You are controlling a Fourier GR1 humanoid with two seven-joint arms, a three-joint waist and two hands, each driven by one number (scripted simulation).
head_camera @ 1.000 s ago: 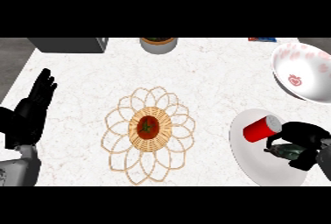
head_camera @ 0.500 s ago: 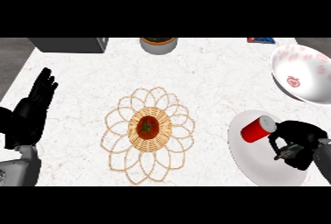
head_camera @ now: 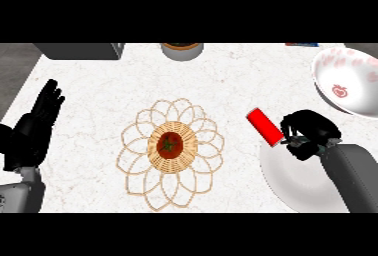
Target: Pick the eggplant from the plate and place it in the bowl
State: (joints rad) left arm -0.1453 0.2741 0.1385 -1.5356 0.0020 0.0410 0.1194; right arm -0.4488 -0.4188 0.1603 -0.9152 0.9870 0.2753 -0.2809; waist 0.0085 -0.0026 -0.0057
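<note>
The right hand (head_camera: 310, 131) sits at the view's right on its grey forearm (head_camera: 353, 175), which rises from the lower right corner, and its black fingers are curled round one end of a red object (head_camera: 264, 126). The left hand (head_camera: 33, 131) rests at the left edge, fingers straight and pointing up, holding nothing.

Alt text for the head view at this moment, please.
The right hand curls round a red object, held over the white plate's edge, short of the bowl. The left hand rests open at the left beside a woven mat.
</note>
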